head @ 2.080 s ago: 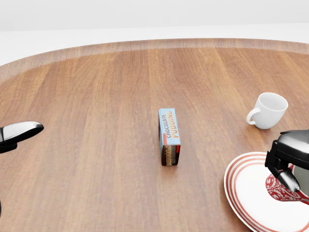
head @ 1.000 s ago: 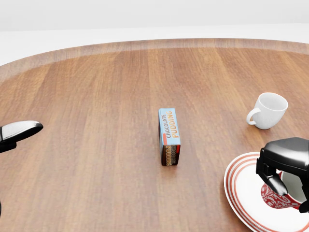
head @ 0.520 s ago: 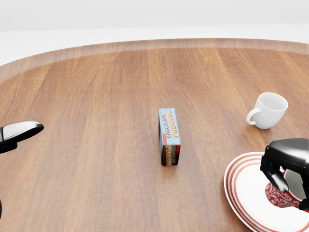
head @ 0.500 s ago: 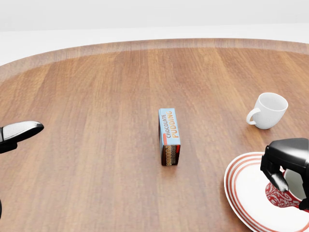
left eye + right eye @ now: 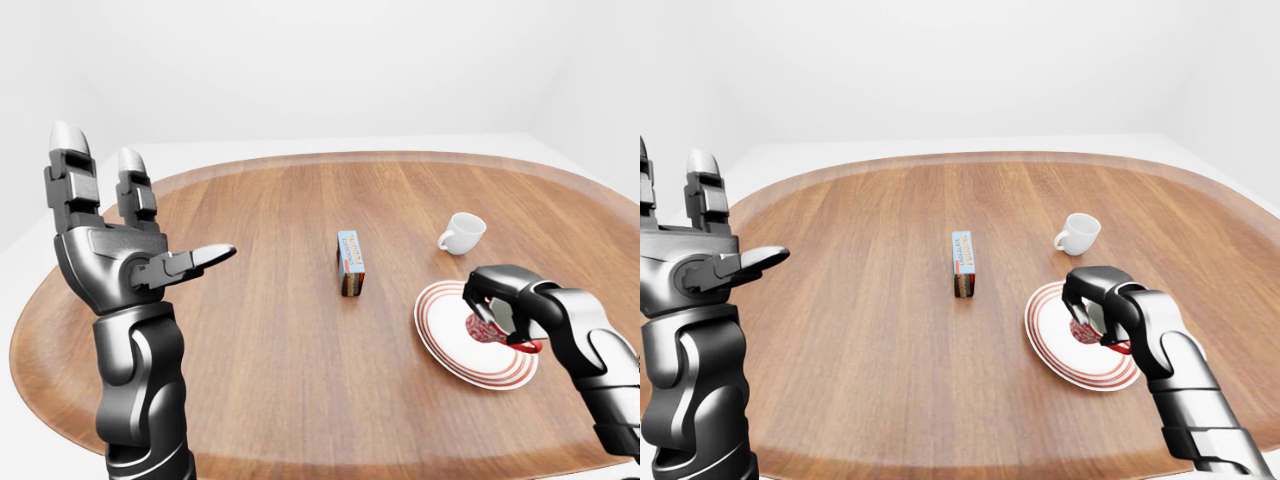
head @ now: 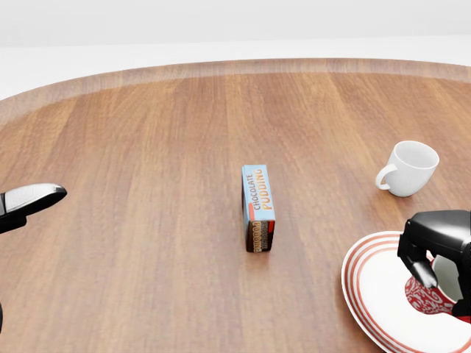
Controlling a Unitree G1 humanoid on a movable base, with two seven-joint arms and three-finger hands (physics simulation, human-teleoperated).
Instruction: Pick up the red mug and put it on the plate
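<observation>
The red patterned mug (image 6: 425,300) is held tilted over the white plate with red rings (image 6: 362,283) at the lower right of the head view. My right hand (image 6: 440,271) comes in from the right and arches over the mug, its dark fingers (image 6: 425,273) curled round the mug's upper part, which they hide. In the left-eye view the mug (image 5: 485,328) peeks out under the same hand. My left hand (image 5: 140,205) is raised at the left, fingers spread open, holding nothing, far from the plate.
A chocolate pudding box (image 6: 258,208) stands on edge in the middle of the round wooden table (image 6: 147,147). A white cup (image 6: 409,168) stands just above the plate, handle to the left.
Since two seconds ago my right hand has come down with the mug, which is still tilted. Over the last half second almost nothing has moved. The left hand is still.
</observation>
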